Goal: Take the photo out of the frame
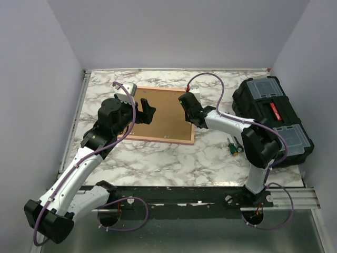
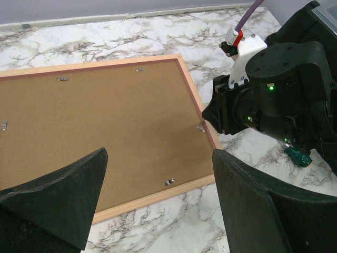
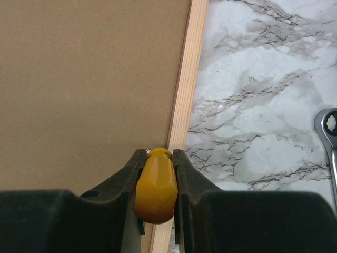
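On the marble bench (image 1: 158,158) the frame (image 1: 160,113) lies face down, photo hidden under its brown backing (image 2: 105,132), so the right claw (image 3: 156,155), clamped on a yellow tool handle (image 3: 154,187), meets the frame's edge, likely to free a clip (image 2: 200,128), while the left claw (image 2: 158,174) hovers spread above.

We're looking at a robot test cell in a lab. Plain pale lavender wall panels (image 1: 31,79) box in the left, far and right sides around a marble-patterned tabletop (image 1: 158,163). Along the near edge, a slotted aluminium rail (image 1: 297,197) carries a white-and-black robot arm on the left (image 1: 79,168) and its twin on the right (image 1: 226,122), both trailing purple cables (image 2: 254,10). On the right sits a black plastic toolbox with clear lid compartments (image 1: 274,118), with a green-handled screwdriver (image 1: 232,147) just beside it and a steel ring spanner (image 3: 329,132) lying on the marble. In the middle lies a thin pink picture frame (image 1: 158,120), brown board up.
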### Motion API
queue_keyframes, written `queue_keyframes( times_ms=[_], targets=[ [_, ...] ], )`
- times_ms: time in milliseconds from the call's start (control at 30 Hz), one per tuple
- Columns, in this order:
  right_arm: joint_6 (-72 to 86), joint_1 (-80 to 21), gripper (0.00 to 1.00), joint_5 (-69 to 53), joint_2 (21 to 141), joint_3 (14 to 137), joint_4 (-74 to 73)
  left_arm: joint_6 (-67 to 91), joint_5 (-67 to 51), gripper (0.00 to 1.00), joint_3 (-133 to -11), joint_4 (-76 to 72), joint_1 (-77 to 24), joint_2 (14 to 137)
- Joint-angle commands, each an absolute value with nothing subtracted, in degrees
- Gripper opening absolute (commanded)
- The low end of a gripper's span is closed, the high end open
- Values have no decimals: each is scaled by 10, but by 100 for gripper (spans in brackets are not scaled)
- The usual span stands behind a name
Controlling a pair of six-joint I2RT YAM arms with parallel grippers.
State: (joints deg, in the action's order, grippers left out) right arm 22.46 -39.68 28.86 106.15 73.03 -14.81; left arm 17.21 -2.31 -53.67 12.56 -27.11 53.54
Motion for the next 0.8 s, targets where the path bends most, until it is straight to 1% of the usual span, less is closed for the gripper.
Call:
queue_keyframes(
  times_ms=[0, 567, 767],
  targets=[
    [237, -396, 1, 266, 1066, 744, -161, 176, -36, 83, -555, 124, -270, 539],
    [255, -396, 1, 248, 1025, 710, -174, 178, -39, 83, -556, 125, -271, 542],
    [254, -396, 1, 226, 1016, 692, -148, 178, -39, 83, -555, 125, -271, 542]
  ],
)
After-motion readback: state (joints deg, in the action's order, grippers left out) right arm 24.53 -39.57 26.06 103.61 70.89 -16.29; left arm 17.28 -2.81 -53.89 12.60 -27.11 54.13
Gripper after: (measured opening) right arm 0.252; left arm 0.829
